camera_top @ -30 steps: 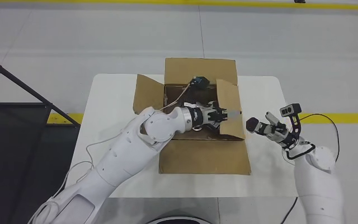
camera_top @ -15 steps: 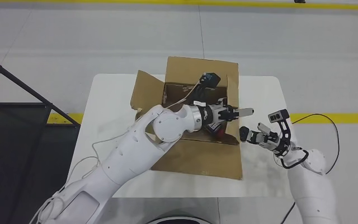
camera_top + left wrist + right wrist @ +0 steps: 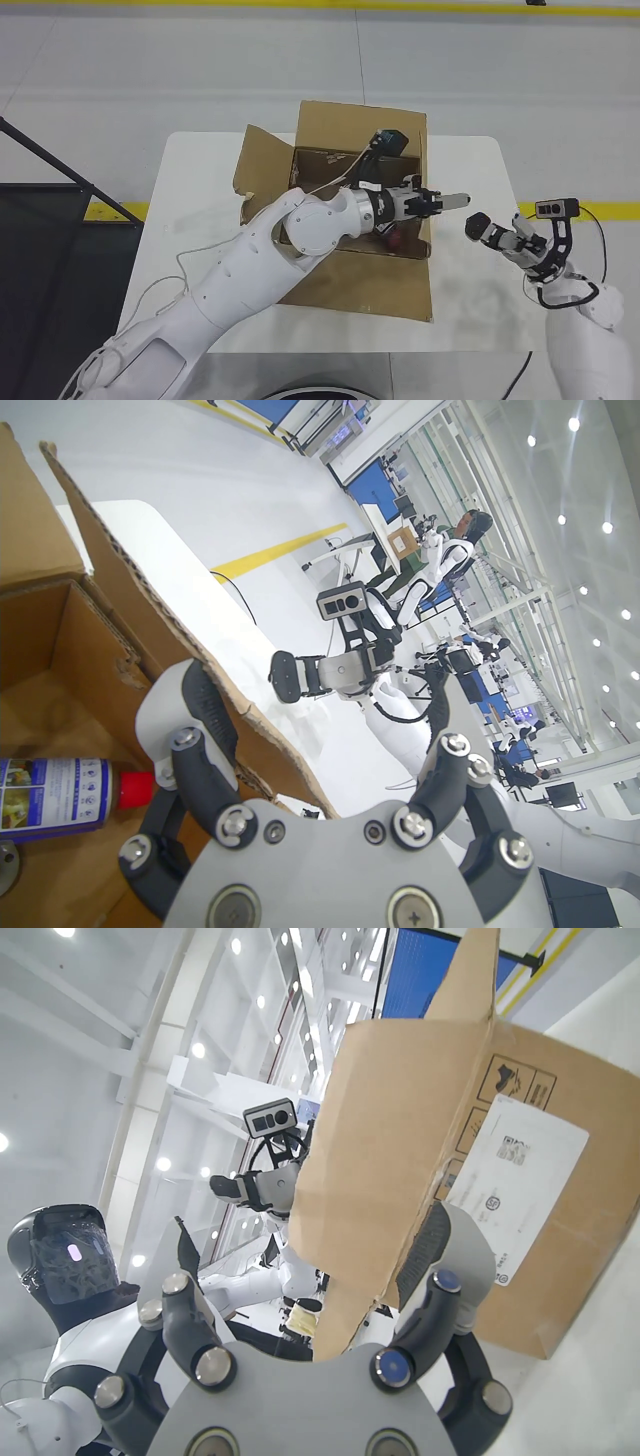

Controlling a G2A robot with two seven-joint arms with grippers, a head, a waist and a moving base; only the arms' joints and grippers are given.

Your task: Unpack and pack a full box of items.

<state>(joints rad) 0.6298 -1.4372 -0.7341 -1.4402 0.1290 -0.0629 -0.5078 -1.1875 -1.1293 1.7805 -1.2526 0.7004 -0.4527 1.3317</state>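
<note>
Closest to the robot, the cardboard box (image 3: 380, 285) has its front flap folded out flat over the white surface (image 3: 200, 200). The box sits open in the middle of the surface, turned slightly off square.

The left arm stretches across the open top. The left gripper (image 3: 445, 203) sits at the box's right side flap (image 3: 130, 570), which stands upright. The jaws are spread wide and straddle the torn top edge of that flap. One of the fingers (image 3: 210, 710) is on the inner side of the cardboard and the other is out over the surface. The flap is not pinched, and I cannot tell whether the inner pad touches it.

Down on the box floor, just inside that flap, a bottle (image 3: 55, 795) lies on its side. It has a blue-and-white label and a red cap, and the cap points toward the flap.

The right gripper (image 3: 485, 228) is to the right of the box, above bare surface, with its jaws apart and nothing in them. It points at the same flap from the outside, and a strip of surface lies between it and the cardboard. A white shipping label (image 3: 520, 1168) is stuck on the box wall facing it.

Further back, the left side flap (image 3: 262, 170) splays outward. The rear flap (image 3: 360, 122) tips back beyond the edge of the surface.
</note>
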